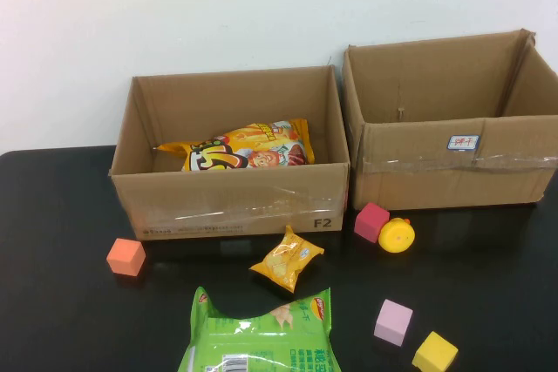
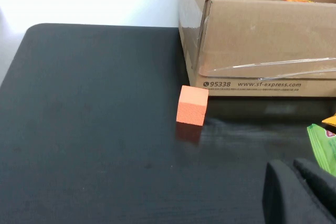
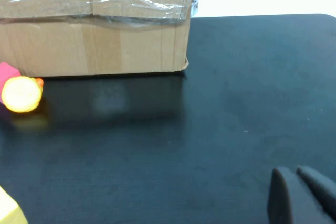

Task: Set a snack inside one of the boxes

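Two open cardboard boxes stand at the back of the black table. The left box [image 1: 231, 206] holds a large yellow snack bag [image 1: 248, 150]; the right box [image 1: 453, 172] shows nothing inside. A small yellow snack packet [image 1: 287, 258] lies in front of the left box, and a green snack bag [image 1: 261, 337] lies at the front edge. Neither arm shows in the high view. My left gripper [image 2: 289, 166] is shut and holds nothing; it hovers over the table close to the green bag [image 2: 323, 145]. My right gripper [image 3: 290, 171] is shut and empty over bare table, right of the right box [image 3: 94, 35].
Foam cubes lie about: orange [image 1: 126, 256] at the left, magenta [image 1: 371, 221] by the right box, pink [image 1: 393, 321] and yellow [image 1: 434, 352] at the front right. A round yellow toy [image 1: 397, 235] sits beside the magenta cube. A white wall is behind the boxes.
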